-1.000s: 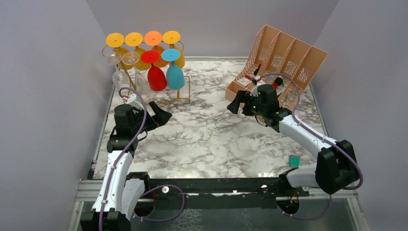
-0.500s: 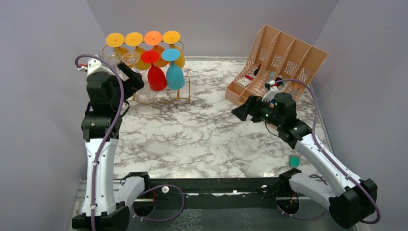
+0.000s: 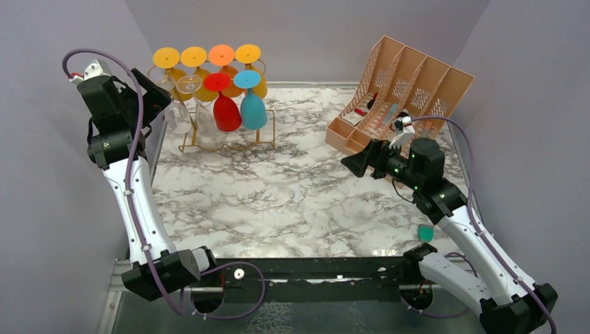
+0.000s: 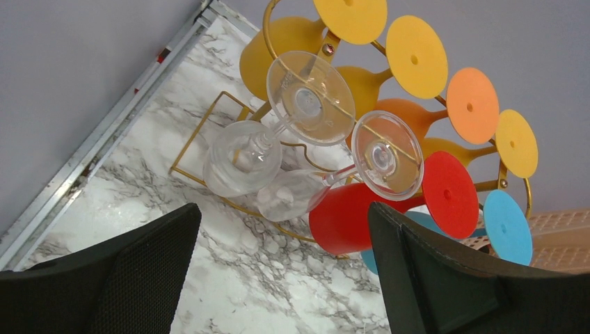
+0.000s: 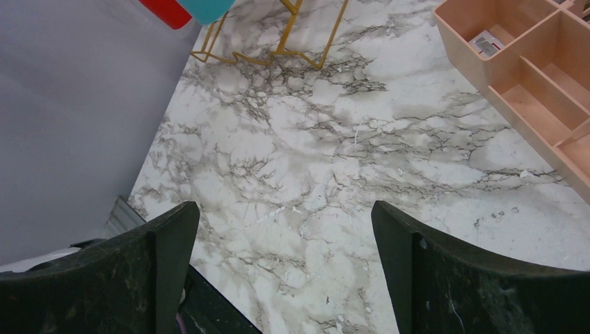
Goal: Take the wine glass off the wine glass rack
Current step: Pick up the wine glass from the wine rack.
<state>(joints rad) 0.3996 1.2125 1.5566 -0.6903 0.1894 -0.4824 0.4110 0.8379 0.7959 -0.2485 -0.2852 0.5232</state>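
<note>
The gold wire wine glass rack [image 3: 229, 147] stands at the back left and holds several glasses hanging bowl down. Yellow and orange glasses fill the back row. The front row holds two clear glasses [image 3: 179, 115], a red glass [image 3: 227, 111] and a blue glass [image 3: 252, 108]. My left gripper [image 3: 154, 97] is open and empty, just left of the clear glasses and not touching them. The left wrist view shows the rack [image 4: 198, 131], the nearer clear glass [image 4: 240, 156] and the red glass [image 4: 348, 219] beyond my open gripper [image 4: 285, 278]. My right gripper [image 3: 358, 163] is open and empty over the table [image 5: 285, 271].
A peach lattice file organizer [image 3: 410, 90] stands at the back right, close behind the right gripper; it also shows in the right wrist view [image 5: 529, 83]. A small teal object [image 3: 425, 232] lies by the right arm. Grey walls close in the left, back and right sides.
</note>
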